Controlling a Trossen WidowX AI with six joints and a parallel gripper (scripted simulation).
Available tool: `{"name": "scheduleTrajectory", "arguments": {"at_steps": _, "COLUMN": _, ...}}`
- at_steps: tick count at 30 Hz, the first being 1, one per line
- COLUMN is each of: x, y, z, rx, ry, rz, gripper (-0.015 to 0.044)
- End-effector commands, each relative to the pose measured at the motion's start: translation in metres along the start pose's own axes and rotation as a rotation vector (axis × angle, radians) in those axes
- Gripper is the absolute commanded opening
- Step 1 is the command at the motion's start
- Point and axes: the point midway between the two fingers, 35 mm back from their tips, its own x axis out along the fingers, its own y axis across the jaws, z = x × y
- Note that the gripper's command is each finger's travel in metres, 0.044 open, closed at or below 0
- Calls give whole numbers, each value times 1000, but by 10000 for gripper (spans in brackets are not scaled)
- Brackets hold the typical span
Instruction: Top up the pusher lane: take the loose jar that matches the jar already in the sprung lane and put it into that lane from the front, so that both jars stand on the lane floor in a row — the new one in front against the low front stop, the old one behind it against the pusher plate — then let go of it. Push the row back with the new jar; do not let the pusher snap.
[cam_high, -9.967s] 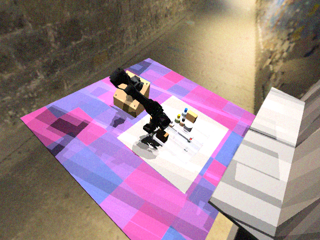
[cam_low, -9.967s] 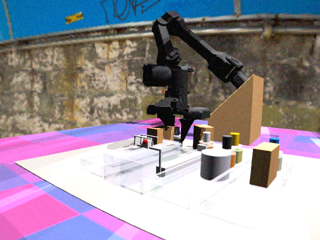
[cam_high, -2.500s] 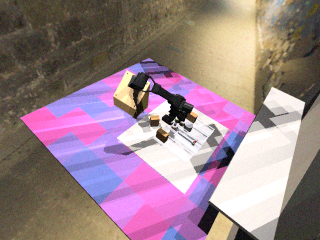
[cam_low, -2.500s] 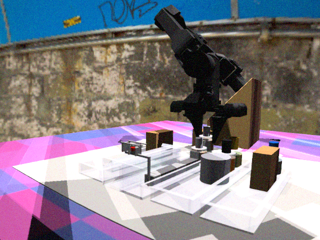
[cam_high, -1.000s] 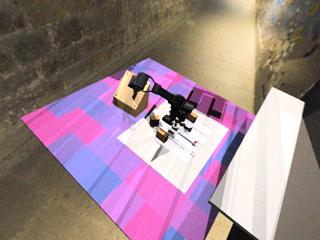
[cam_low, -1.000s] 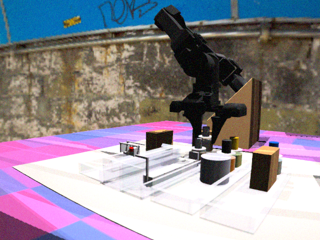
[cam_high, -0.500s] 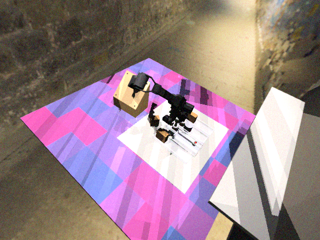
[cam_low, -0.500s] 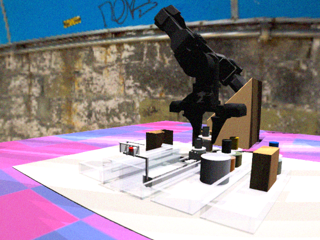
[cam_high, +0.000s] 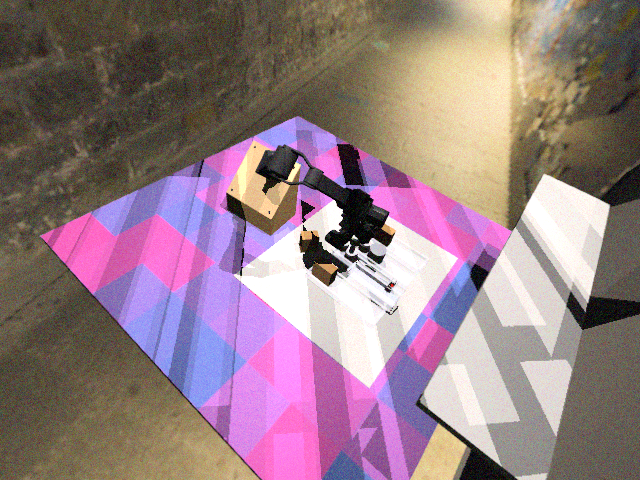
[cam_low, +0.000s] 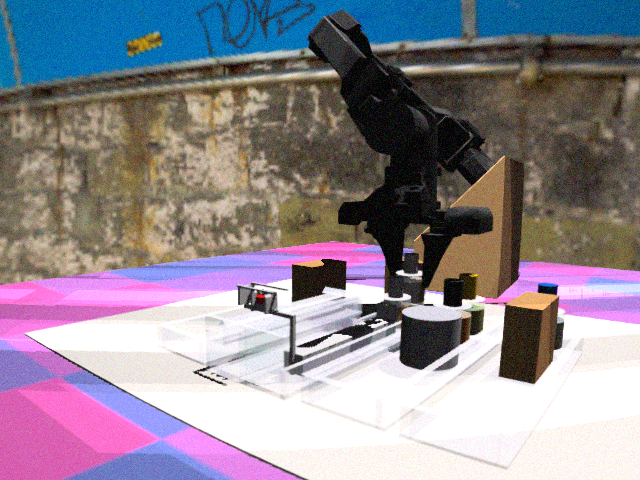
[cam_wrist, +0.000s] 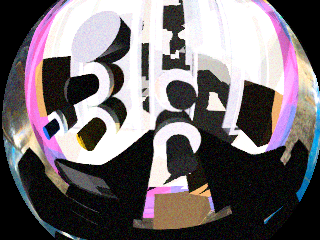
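Observation:
My gripper (cam_low: 412, 276) (cam_high: 353, 246) is shut on a small dark grey jar (cam_low: 413, 288) (cam_wrist: 176, 152) with a white collar and a grey cap. It holds the jar upright at the near end of the clear pusher lane (cam_low: 330, 338). A matching grey jar (cam_low: 388, 310) (cam_wrist: 179, 94) stands just ahead of it at the lane's front. The pusher plate (cam_low: 253, 297) (cam_high: 390, 282) sits right behind the matching jar, and its rod carries a red mark at the far end. I cannot tell whether the two jars touch.
A wide grey cylinder (cam_low: 430, 335) and a brown block (cam_low: 527, 335) stand in neighbouring clear lanes. Small black (cam_low: 453, 291), yellow (cam_low: 469, 284), green (cam_low: 476, 317) and blue (cam_low: 546, 288) jars stand behind them. There are also dark brown blocks (cam_low: 317, 279) and a tan wedge (cam_low: 480, 248).

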Motion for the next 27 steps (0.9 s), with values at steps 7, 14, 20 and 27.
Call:
{"name": "scheduleTrajectory", "arguments": {"at_steps": 7, "x": -3, "y": 0, "z": 9, "rx": 11, "ry": -22, "rz": 1, "gripper": 0}}
{"name": "scheduleTrajectory", "arguments": {"at_steps": 14, "x": -3, "y": 0, "z": 10, "rx": 11, "ry": -22, "rz": 1, "gripper": 0}}
{"name": "scheduleTrajectory", "arguments": {"at_steps": 20, "x": -1, "y": 0, "z": 10, "rx": 10, "ry": -22, "rz": 1, "gripper": 0}}
{"name": "scheduleTrajectory", "arguments": {"at_steps": 27, "x": 2, "y": 0, "z": 10, "rx": 10, "ry": -22, "rz": 1, "gripper": 0}}
